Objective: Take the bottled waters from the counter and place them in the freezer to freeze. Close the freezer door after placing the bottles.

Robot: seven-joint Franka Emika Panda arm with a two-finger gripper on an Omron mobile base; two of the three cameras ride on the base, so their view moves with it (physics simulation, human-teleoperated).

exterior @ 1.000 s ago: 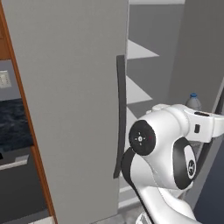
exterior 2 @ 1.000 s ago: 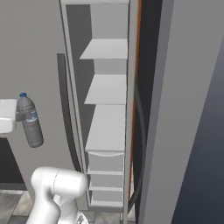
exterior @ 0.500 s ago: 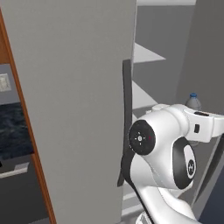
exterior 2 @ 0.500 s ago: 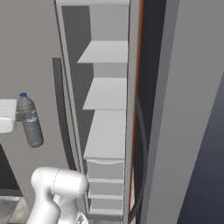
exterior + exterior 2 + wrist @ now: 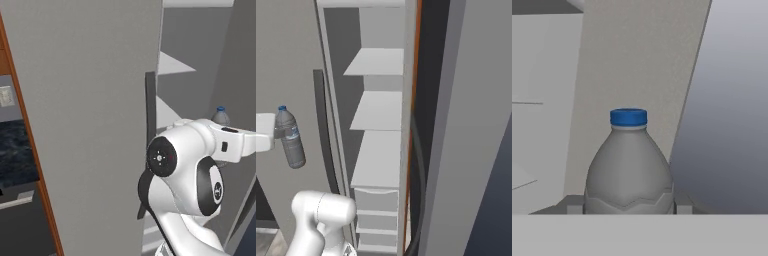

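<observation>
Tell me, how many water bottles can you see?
1. The grey-clear bottle with the dark blue cap is gripped in the gripper, held in the air in front of the open freezer. A second bottle may be out of sight.

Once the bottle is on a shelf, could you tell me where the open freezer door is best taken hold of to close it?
Grip the long dark vertical handle that runs down the freezer door, around mid-height. It is a slim bar, so the fingers should probably straddle it sideways, coming from the front. For now the gripper is shut on the grey bottle.
</observation>
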